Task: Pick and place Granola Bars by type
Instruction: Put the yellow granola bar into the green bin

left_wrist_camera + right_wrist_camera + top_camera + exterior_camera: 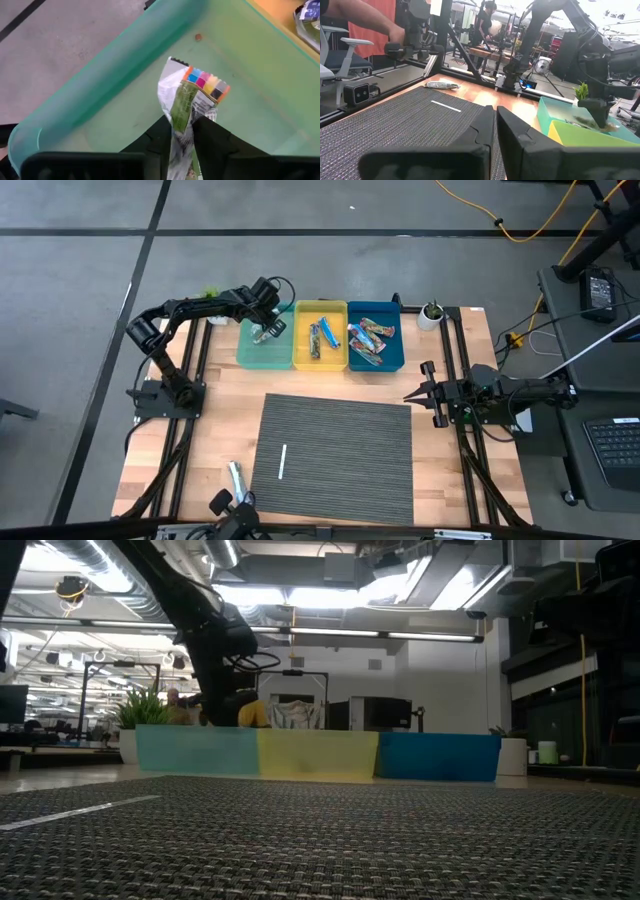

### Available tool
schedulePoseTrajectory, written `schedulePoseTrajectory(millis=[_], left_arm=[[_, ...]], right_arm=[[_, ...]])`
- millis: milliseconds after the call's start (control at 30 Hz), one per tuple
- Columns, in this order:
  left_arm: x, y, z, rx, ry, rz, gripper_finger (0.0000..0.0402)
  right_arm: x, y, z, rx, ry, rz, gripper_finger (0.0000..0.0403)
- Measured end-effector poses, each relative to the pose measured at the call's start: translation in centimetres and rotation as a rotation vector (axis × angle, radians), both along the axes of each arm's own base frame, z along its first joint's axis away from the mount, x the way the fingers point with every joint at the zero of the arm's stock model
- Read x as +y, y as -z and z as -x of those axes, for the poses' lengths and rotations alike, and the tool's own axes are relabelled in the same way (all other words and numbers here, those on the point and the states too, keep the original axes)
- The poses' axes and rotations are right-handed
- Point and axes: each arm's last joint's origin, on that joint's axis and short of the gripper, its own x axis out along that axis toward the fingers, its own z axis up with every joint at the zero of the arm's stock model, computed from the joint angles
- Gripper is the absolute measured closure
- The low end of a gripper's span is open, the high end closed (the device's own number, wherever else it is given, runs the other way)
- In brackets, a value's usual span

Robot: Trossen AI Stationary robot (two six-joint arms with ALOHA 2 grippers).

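My left gripper (182,142) hangs inside the green bin (250,352) at the table's far side, shut on a silvery grey bar (192,95) that has a green patch and a coloured strip at its end. A blue bar and a dark multicoloured bar lie in the yellow bin (303,360). Multicoloured bars (368,340) lie in the blue bin (390,362). Another silvery bar (236,477) lies flat on the wood near the mat's near-left corner. My right gripper (418,392) waits, shut, at the mat's right edge. My left gripper pinches the silvery grey bar between its two fingers (212,137), coming from above and pointing down into the green bin. It holds one end of the wrapper (181,131); the rest sticks out past the fingertips toward the bin floor. Whether the free end (205,82) touches the floor I cannot tell.
A dark ribbed mat (338,455) covers the table's middle, with a thin white stick (283,461) on it. A small potted plant (432,313) stands right of the blue bin. In the low view the three bins (318,753) form a wall across the far side.
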Motion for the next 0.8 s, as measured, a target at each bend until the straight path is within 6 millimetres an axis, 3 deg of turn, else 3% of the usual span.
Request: schedulePoseTrajectory(millis=[300, 533, 633, 800], left_arm=[[-0.1, -0.3, 0.0, -0.012, 0.027, 0.007, 0.0284], [-1.2, -3.1, 0.5, -0.071, 0.046, -0.044, 0.0254], [-2.7, -5.1, 0.6, -0.125, 0.093, -0.046, 0.0248], [-7.0, -8.1, 0.5, -0.184, 0.186, -0.030, 0.0250]], right_arm=[[0.0, 0.0, 0.0, 0.000, 0.000, 0.000, 0.0377], [0.0, 0.0, 0.0, 0.000, 0.000, 0.000, 0.0377], [0.0, 0.0, 0.0, 0.000, 0.000, 0.000, 0.0377], [0.0, 0.0, 0.0, 0.000, 0.000, 0.000, 0.0377]])
